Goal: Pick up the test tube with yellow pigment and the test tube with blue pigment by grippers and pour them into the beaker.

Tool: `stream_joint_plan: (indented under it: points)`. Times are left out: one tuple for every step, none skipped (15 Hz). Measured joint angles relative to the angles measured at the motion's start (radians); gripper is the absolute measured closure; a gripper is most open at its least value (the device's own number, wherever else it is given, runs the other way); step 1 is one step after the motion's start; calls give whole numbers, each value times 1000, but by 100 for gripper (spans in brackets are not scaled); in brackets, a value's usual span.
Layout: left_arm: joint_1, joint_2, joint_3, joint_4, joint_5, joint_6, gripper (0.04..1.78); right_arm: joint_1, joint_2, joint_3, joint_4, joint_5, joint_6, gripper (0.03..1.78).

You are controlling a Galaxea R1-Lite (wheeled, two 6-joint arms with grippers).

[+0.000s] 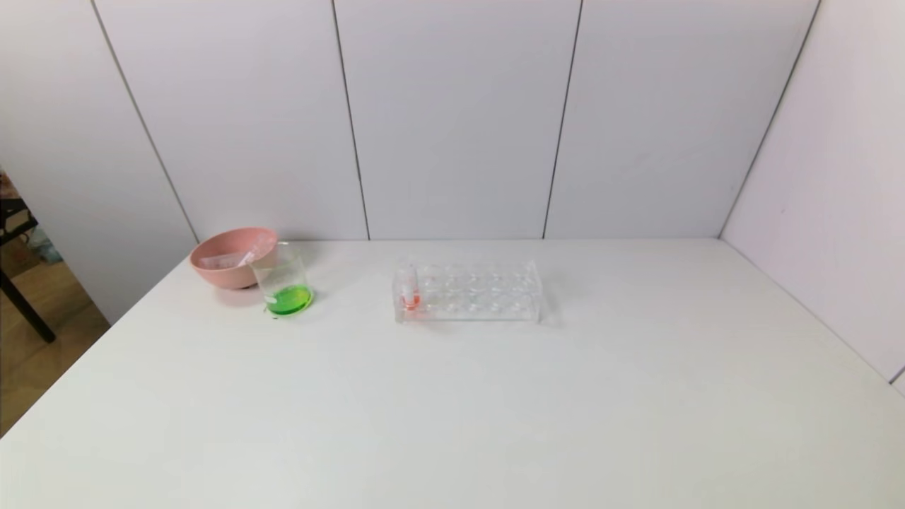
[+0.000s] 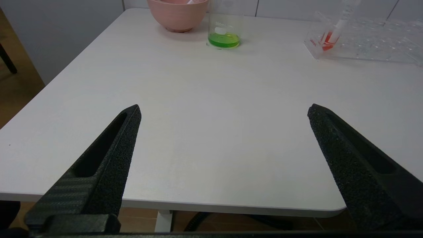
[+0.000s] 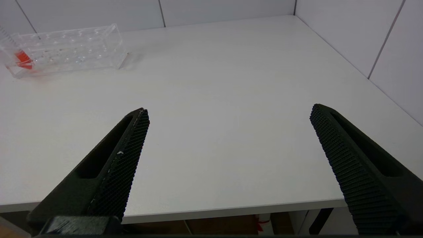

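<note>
The beaker [image 1: 283, 283] stands at the back left and holds green liquid; it also shows in the left wrist view [image 2: 224, 29]. No tube with yellow or blue liquid is in view. Clear tube-like pieces [image 1: 233, 259] lie in the pink bowl. My left gripper [image 2: 224, 108] is open and empty over the table's near left edge, far from the beaker. My right gripper [image 3: 229, 109] is open and empty over the near right edge. Neither gripper shows in the head view.
A pink bowl [image 1: 215, 272] sits just left of the beaker. A clear tube rack [image 1: 488, 291] at the back centre holds one tube with orange-red liquid [image 1: 410, 290] at its left end. Walls close the back and the right side.
</note>
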Motion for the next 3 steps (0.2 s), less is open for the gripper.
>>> stream_joint_plan:
  points:
    - [0,0,0,0,0,0,6,0,0,0,0,0,0,4]
    - [0,0,0,0,0,0,6,0,0,0,0,0,1,4]
    - [0,0,0,0,0,0,6,0,0,0,0,0,1,4]
